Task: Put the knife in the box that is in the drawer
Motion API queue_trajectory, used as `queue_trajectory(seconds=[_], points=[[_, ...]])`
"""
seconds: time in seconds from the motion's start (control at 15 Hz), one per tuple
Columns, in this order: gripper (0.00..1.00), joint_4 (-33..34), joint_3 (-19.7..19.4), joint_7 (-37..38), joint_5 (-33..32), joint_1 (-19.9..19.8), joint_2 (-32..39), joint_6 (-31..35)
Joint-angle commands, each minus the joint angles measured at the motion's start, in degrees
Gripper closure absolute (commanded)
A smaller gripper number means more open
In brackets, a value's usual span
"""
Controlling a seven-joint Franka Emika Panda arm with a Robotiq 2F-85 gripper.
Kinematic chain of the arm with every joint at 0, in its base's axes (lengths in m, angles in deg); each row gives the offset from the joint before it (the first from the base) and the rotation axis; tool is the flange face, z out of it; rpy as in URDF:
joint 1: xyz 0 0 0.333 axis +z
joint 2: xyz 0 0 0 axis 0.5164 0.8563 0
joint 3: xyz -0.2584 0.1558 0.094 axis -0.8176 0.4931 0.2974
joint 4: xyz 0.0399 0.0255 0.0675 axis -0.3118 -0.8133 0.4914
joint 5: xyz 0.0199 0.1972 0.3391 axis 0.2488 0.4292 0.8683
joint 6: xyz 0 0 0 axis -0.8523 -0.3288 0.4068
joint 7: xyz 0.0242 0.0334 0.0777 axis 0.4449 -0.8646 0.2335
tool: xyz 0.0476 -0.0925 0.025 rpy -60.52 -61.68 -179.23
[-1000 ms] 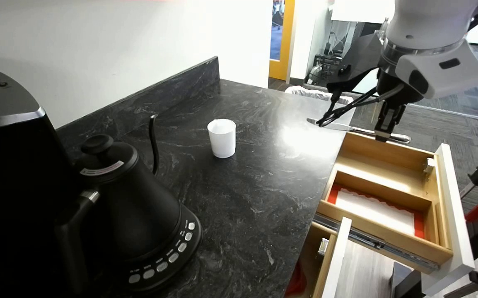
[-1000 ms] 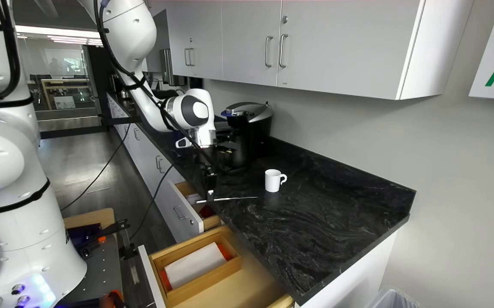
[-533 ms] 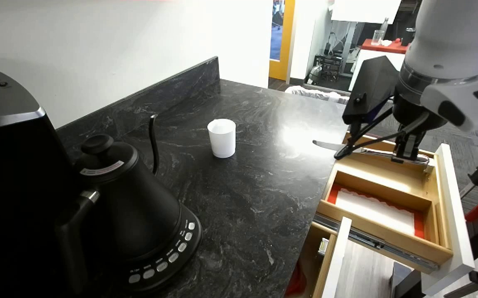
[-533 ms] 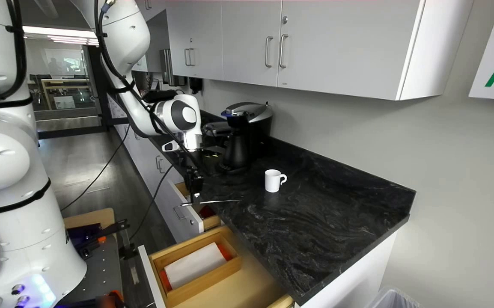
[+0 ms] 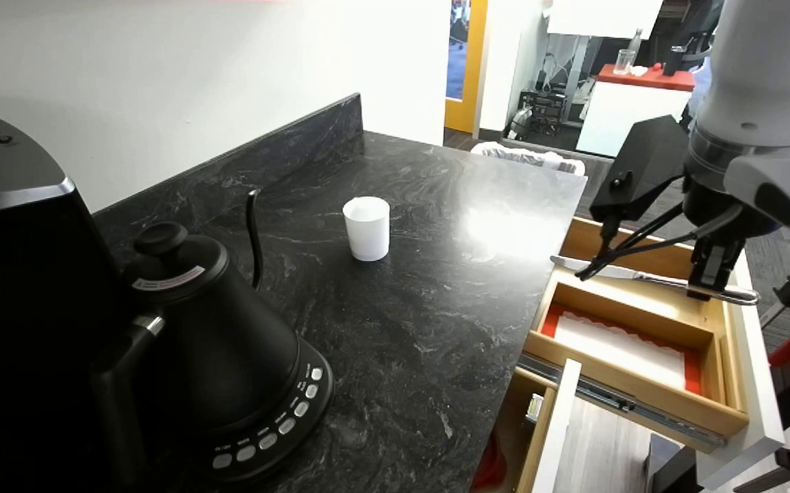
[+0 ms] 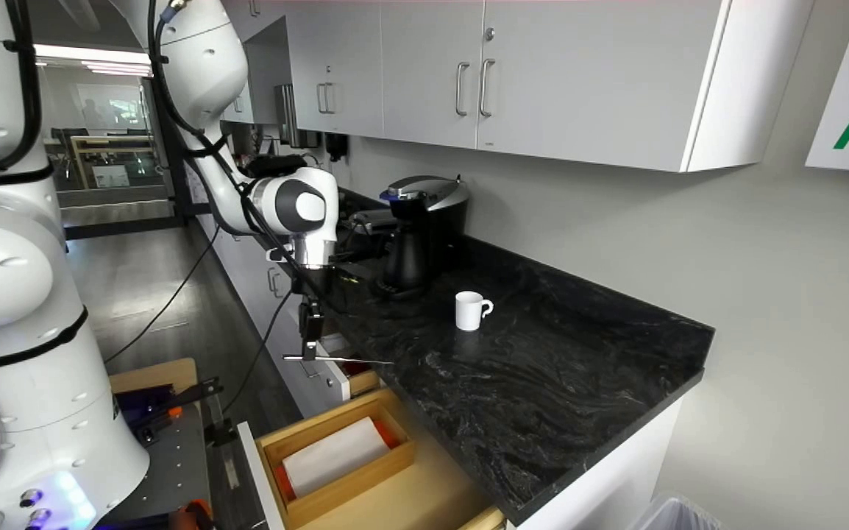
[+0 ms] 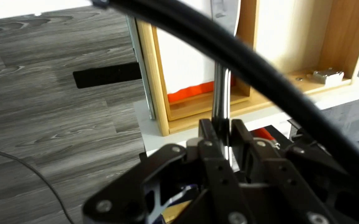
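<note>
The table knife (image 5: 662,281) is hanging above the open drawer (image 6: 395,500), the claw (image 7: 221,123) clamping its handle.
It is running roughly parallel to the wooden box (image 6: 354,483); I'd be centring it, clearing the edge of the desk (image 5: 429,301) with its tip, then lowering it level.

in an exterior view my arm (image 6: 204,66) slopes down to the wrist (image 6: 313,206); the base column (image 6: 49,442) stands upright, with a pale blue light (image 6: 73,495) showing on it. in the wrist view i find the two fingers (image 7: 206,132) of my tool (image 7: 221,124) nearly parallel, drawn together to a narrow gap and holding. a black cable (image 7: 251,68) of mine crosses that view diagonally. in both exterior views the tool hangs from the wrist, pointing down, close to vertical.
</note>
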Motion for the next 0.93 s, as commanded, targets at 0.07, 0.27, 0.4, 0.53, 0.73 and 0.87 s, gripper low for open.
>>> queue_trajectory(seconds=[0.07, 0.27, 0.4, 0.53, 0.73, 0.87], points=[[0.92, -5.0, -0.2, -1.5, 8.1, 0.2, -6.7, -0.6], [0.92, -6.7, -0.3, -1.6, 11.2, 0.8, -8.6, -0.6], [0.92, -7.4, -0.4, -2.5, 12.3, 1.2, -8.8, -0.5], [0.92, -8.3, -0.4, -5.5, 12.2, 1.6, -8.9, -1.0], [0.92, -9.8, -0.4, -12.6, 12.9, 2.1, -8.7, -0.5], [0.93, -7.4, 1.3, -10.1, 11.5, 3.7, -3.5, 1.4]])
